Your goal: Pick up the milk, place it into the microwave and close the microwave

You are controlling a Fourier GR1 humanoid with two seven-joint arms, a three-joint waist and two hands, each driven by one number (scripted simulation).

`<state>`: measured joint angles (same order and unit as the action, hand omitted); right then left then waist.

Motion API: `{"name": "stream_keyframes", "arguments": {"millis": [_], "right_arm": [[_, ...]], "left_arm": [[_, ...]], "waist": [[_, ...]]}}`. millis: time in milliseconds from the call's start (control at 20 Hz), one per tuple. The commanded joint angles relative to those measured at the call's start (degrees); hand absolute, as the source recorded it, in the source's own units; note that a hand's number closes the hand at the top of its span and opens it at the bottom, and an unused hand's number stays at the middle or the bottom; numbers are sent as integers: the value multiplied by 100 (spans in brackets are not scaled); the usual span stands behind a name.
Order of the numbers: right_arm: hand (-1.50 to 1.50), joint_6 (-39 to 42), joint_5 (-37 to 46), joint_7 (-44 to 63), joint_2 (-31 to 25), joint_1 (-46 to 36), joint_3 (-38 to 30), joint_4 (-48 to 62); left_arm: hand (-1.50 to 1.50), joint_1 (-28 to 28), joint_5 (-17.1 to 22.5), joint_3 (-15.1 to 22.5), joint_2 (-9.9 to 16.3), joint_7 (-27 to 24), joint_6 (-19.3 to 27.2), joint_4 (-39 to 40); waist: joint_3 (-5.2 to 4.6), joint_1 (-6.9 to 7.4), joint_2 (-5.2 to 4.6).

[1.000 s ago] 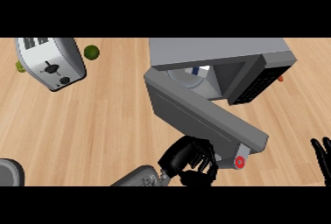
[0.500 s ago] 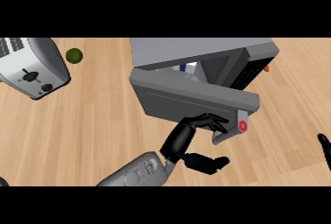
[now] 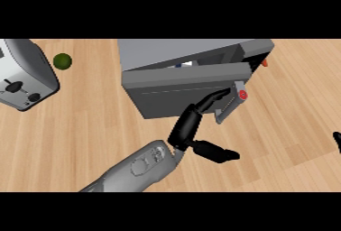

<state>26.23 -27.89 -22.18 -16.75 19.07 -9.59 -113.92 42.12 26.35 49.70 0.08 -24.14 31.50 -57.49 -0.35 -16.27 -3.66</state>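
The left hand point(image 3: 197, 121) lies with straight, spread fingers against the microwave door point(image 3: 183, 88), placed to swing it shut. The door is nearly closed; a sliver of the milk point(image 3: 184, 65) shows inside the microwave point(image 3: 190, 52). The right hand point(image 3: 337, 140) barely shows; I cannot tell its state.

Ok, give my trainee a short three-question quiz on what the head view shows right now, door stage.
1. True or false: the microwave door is fully shut.
2. What touches the door: A) straight fingers of the left hand, B) the toaster, C) the lime?
3. Fill in: the toaster sits at the view's ____ edge.

Key: 1 false, a gap remains along the door's top, with something white and blue, probably the milk, showing through it. 2 A. 3 left. The right hand barely shows at the right edge.
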Motion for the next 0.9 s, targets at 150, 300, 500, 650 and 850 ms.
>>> {"name": "stream_keyframes", "arguments": {"millis": [150,300,500,650,850], "right_arm": [[-150,186,-375,194,-165,-207,72,-29],[-150,194,-481,271,-276,-373,19,-22],[-150,270,-629,351,-362,-448,48,-75],[-150,286,-711,442,-469,-538,15,-58],[-150,201,-819,500,-517,-702,-62,-35]], "left_arm": [[-150,580,462,-82,-7,-153,212,386],[-150,631,664,-64,-7,-301,274,451],[-150,937,860,-112,-7,-276,315,679],[-150,1000,969,-71,-6,-369,386,794],[-150,1000,1121,40,-6,-574,470,797]], "waist": [[16,-219,-75],[5,-243,-110],[12,-406,-117],[12,-443,-137],[10,-455,-137]]}}
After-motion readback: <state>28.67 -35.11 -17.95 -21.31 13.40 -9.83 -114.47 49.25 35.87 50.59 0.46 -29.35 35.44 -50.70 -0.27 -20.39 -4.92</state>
